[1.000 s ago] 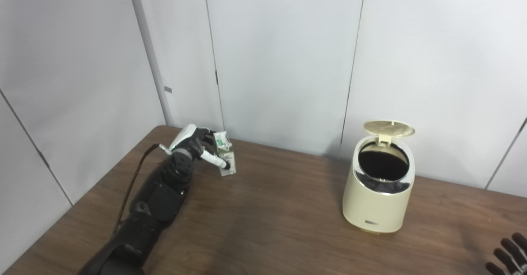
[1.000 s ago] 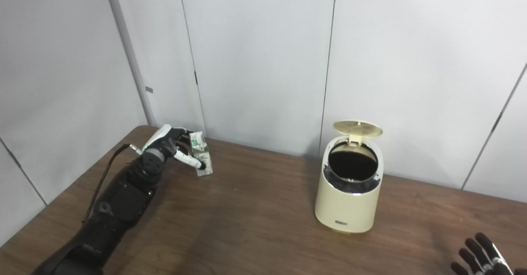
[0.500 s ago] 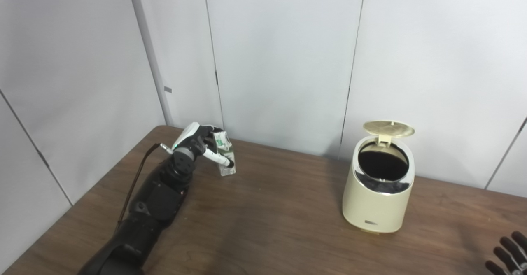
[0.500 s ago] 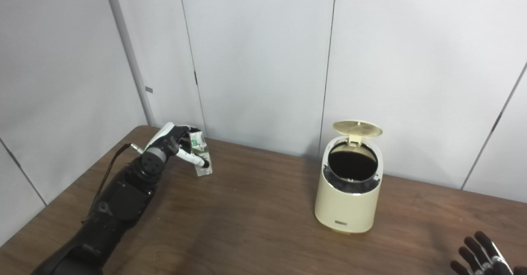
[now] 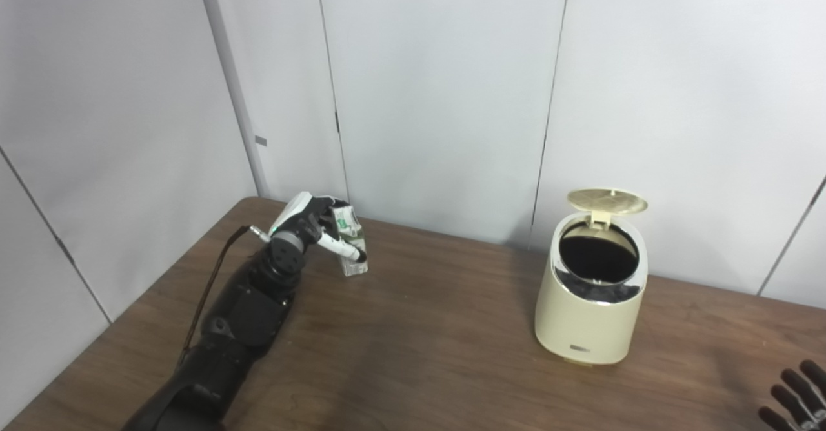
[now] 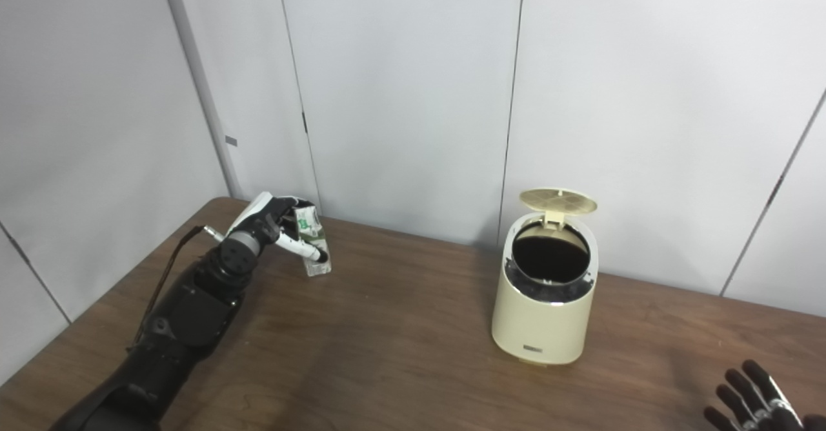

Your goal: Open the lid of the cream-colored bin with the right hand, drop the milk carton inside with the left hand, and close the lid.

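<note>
I have the left hand wrapped around the milk carton at the far left of the table, fingers closed across its front face. The carton stands close to upright, its base at or just above the wood — I can't tell which from up here. The cream-colored bin sits well apart to the right, its lid already swung up on the rear hinge and the dark mouth fully exposed. So the opening step looks done, and I judge I'm in the pickup-and-carry step.

My right hand rests at the bottom right corner, fingers spread and holding nothing (only part of it shows).

Next I need to lift the carton clear of the table and sweep it rightward across the open stretch, high enough to clear the bin's chrome rim, then centre it over the opening before letting go — the raised lid leaves the approach from the left free.
</note>
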Robot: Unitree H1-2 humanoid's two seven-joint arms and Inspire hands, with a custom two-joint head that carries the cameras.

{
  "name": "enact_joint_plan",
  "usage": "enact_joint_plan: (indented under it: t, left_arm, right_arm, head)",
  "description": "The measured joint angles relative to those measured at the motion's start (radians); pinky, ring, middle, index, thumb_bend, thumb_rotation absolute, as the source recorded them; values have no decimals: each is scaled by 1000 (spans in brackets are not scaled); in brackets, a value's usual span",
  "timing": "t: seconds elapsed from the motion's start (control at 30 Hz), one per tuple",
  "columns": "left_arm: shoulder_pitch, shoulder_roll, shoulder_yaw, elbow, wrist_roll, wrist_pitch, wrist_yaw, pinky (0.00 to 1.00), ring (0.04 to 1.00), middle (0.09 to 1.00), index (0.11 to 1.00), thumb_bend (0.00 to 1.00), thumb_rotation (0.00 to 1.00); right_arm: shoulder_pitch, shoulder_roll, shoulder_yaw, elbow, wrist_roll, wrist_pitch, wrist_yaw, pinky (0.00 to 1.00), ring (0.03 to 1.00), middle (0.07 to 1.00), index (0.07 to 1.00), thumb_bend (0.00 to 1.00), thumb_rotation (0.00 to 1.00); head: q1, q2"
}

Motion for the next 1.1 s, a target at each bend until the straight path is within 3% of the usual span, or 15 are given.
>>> enact_joint_plan:
  t: [0.17, 0.3, 0.37, 0.43, 0.6, 1.03, 1.1]
  left_arm:
    - [0, -5, 2, 0, 0, 0, 4, 589, 693, 749, 769, 787, 0]
    - [0, -20, 19, -1, -5, 0, 25, 538, 618, 652, 667, 749, 0]
    - [0, -27, 22, 0, -4, 0, 48, 565, 624, 636, 538, 577, 29]
    - [0, -31, 19, 2, 4, -1, 67, 554, 605, 568, 478, 526, 6]
    - [0, -39, 14, 17, 11, -12, 105, 470, 470, 520, 467, 501, 0]
    - [16, -44, 0, -17, 44, -14, 135, 462, 460, 519, 462, 501, 0]
    - [25, -44, 1, -43, 50, -15, 145, 381, 455, 503, 455, 482, 0]
  right_arm:
    - [0, 0, 0, 0, 3, 0, 0, 867, 928, 928, 929, 622, 976]
    - [-1, 0, 0, 0, 3, 0, 0, 873, 930, 929, 926, 609, 980]
    - [-1, 0, -1, 0, 4, 0, 0, 876, 932, 932, 933, 606, 982]
    - [-1, 0, -2, 0, 7, 0, 0, 878, 932, 931, 933, 609, 971]
    - [-3, 0, -5, 0, 12, 0, 0, 863, 927, 927, 927, 602, 977]
    - [-5, 6, -6, 0, 16, 3, -3, 870, 936, 934, 935, 594, 982]
    - [-5, 7, -6, 0, 16, 3, -4, 862, 931, 930, 931, 604, 977]
  head:
    - [0, 0]
    - [0, 0]
    - [-3, 8]
    - [-3, 8]
    - [-6, 11]
    - [-25, 8]
    - [-29, 8]
